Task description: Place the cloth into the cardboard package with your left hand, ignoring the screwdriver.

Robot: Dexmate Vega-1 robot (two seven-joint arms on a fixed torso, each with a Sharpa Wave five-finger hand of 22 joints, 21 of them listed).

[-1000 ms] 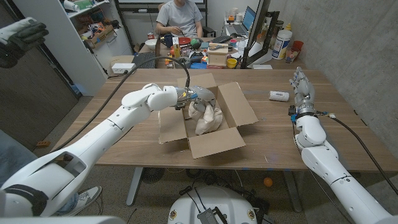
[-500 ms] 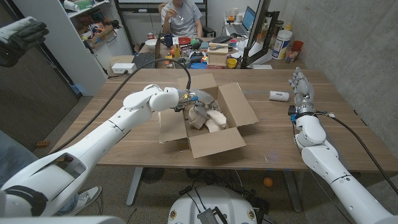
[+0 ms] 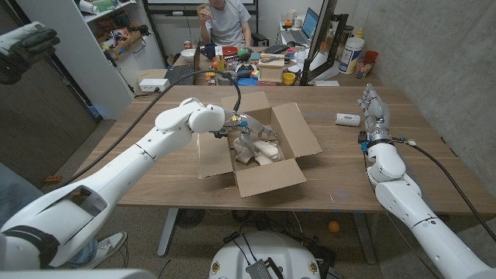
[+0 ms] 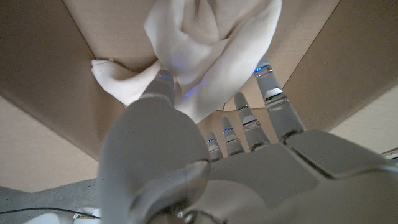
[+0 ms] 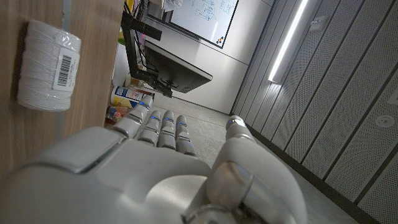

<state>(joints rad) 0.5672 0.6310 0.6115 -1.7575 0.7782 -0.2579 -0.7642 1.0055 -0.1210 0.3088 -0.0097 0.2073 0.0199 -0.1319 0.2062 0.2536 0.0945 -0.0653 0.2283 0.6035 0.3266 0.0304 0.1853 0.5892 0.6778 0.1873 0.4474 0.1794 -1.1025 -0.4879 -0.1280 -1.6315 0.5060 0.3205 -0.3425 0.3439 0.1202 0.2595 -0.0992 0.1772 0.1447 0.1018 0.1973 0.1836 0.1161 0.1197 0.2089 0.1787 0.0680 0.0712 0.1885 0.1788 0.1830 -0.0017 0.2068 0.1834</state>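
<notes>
Left hand [image 3: 242,126] seen at frame centre over open cardboard package [image 3: 260,147]; cloth [image 3: 256,149] released, lying below thumb and fingers. Right hand [image 3: 374,108] at right, level above desk [image 3: 155,174], nothing held, fingers straight.

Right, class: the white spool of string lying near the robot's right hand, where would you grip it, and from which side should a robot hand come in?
Grip the spool of string across its rounded middle, coming down from above. It lies on its side on the wooden table, so its curved wall faces up and both flat ends are free. The right robot hand is held close beside it, apart from it, and looks best placed to reach it.
</notes>
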